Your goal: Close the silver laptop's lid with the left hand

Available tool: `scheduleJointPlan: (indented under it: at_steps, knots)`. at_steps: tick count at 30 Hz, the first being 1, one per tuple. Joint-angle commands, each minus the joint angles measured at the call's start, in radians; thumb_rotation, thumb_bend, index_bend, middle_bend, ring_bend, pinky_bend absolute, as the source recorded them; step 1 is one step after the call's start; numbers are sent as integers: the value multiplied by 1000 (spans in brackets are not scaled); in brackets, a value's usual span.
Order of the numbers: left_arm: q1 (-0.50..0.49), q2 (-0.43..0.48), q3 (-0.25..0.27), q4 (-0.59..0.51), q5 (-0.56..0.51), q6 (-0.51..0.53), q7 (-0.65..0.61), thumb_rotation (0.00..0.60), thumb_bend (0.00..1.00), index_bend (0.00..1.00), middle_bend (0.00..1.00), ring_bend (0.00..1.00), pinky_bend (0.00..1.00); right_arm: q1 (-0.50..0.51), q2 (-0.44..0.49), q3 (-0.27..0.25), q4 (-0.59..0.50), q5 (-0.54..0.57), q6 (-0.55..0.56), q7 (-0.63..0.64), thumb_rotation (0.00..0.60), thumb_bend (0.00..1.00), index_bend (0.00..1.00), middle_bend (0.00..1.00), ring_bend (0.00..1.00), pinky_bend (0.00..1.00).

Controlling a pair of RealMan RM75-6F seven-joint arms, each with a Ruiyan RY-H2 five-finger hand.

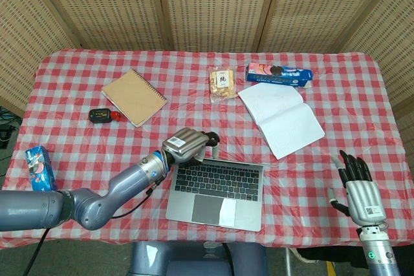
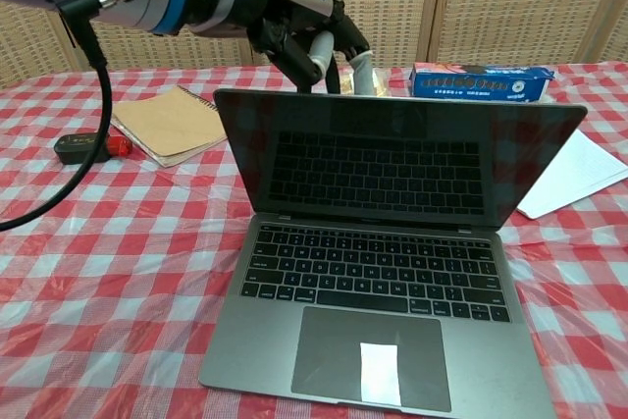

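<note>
The silver laptop [image 1: 217,185] [image 2: 378,272] sits near the table's front edge, its lid tilted well forward over the keyboard. My left hand [image 1: 186,144] [image 2: 285,22] is behind the lid's top left corner, fingers curled over the upper edge and pressing on it. In the chest view the dark screen [image 2: 392,172] mirrors the keys. My right hand [image 1: 358,183] hovers low at the table's front right with its fingers spread, holding nothing, far from the laptop.
A tan spiral notebook [image 1: 134,97], a black and red device [image 1: 103,116], a snack packet [image 1: 221,83], a blue cookie box [image 1: 280,74] and an open white notebook [image 1: 281,118] lie behind the laptop. A small blue carton [image 1: 37,163] stands at the front left edge.
</note>
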Motion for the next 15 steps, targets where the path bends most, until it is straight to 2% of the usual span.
scheduleJointPlan:
  at_steps: [1, 6, 15]
  knots:
    - [15, 18, 8, -18, 19, -7, -15, 600, 1000, 449, 220, 292, 369, 0, 0, -2, -2, -2, 0, -2, 600, 662, 0, 0, 0, 0]
    - [49, 62, 34, -85, 72, -37, -39, 600, 1000, 449, 221, 293, 369, 0, -1, -7, -8, -8, -2, -10, 600, 662, 0, 0, 0, 0]
    - [79, 75, 71, -142, 151, -38, -38, 600, 1000, 449, 221, 293, 369, -2, -2, -15, -17, -19, 0, -20, 600, 665, 0, 0, 0, 0]
